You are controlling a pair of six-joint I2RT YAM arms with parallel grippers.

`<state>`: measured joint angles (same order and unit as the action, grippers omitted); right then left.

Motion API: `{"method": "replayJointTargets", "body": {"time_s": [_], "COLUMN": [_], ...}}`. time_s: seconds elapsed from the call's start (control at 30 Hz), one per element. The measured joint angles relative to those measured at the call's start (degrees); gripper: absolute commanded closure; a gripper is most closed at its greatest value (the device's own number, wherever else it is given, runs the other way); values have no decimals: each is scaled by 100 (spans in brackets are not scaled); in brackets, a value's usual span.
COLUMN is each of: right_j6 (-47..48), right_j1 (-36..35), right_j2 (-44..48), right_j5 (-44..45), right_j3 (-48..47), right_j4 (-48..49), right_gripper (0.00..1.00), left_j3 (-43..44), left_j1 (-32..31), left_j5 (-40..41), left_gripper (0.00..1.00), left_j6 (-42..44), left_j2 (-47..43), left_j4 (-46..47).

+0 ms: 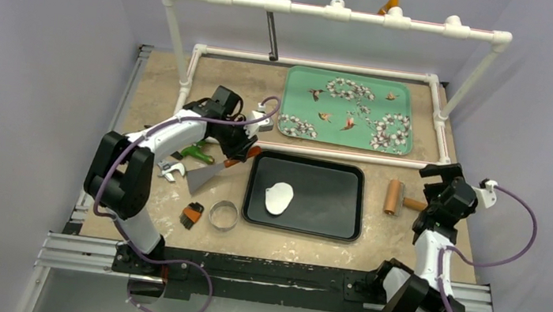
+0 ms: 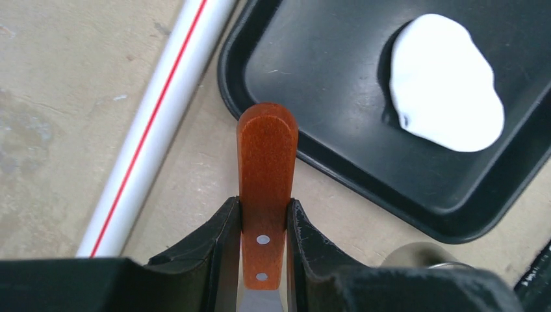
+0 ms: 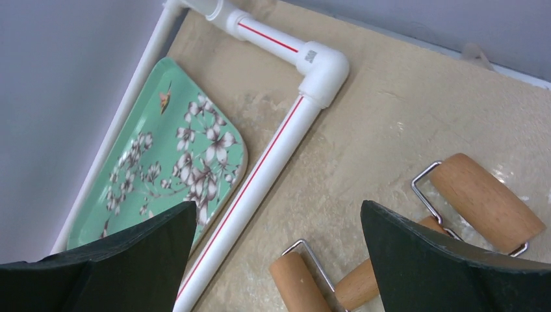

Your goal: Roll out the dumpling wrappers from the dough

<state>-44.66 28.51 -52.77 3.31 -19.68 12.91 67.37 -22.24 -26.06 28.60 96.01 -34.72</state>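
L gripper (image 2: 263,207) is clamped narrow on the scraper (image 2: 266,156). Its fingers (image 2: 217,237) squeeze both sides of the orange-brown wood handle, right by the rivets. In the top view the L gripper (image 1: 241,148) sits left of centre w/ the scraper (image 1: 211,173) slanting down-left. The metal blade is low over the table (image 1: 161,94), can't tell if it's touching. The handle tip is by the upper left corner of the black tray (image 1: 331,202).

The dough (image 1: 278,198) lies in the left half of that tray. It's flat and white, kinda oval, not a clean circle. On the L wrist cam the same dough (image 2: 445,81) is upper right, inside the black tray (image 2: 312,78) and apart from the handle tip.

R gripper (image 3: 278,208) is spread wide w/ nothing btw its fingers (image 3: 442,260). In the top view the R gripper (image 1: 442,176) is at the right of frame. The roller (image 1: 394,196) lies on the table just right of the black tray. On the R wrist cam the roller (image 3: 487,201) is lower right, both wood drums showing.

Other stuff:
- ring cutter (image 1: 224,216) sits near the black tray's lower left corner
- green tray (image 1: 302,80) is upper centre, inside the pipe frame (image 1: 331,11)
- green tool (image 1: 198,150) lies beside the L arm
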Motion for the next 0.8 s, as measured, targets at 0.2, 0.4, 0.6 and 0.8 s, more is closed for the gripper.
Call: {"method": "replayJointTargets", "body": {"time_s": [0.2,0.4,0.6,0.8], "right_j6": [570,804,1054,1349], "right_j1": [-2,-13,-122,-651], "right_j2": [79,98,33,9], "right_j5": [-439,-1012,-1845,-2238], "right_j3": [-98,-153,-367,-525], "right_j4": [4,153,348,428], "right_gripper": [1,1,1,1], "left_j3": [50,55,245,455], "left_j1": [-48,-417,-553,-546], "left_j5": [302,590,656,595], "left_gripper": [100,96,69,43], "left_j6": [57,273,402,518], "left_j2": [240,407,597,671], "left_j4": [273,240,63,-234]}}
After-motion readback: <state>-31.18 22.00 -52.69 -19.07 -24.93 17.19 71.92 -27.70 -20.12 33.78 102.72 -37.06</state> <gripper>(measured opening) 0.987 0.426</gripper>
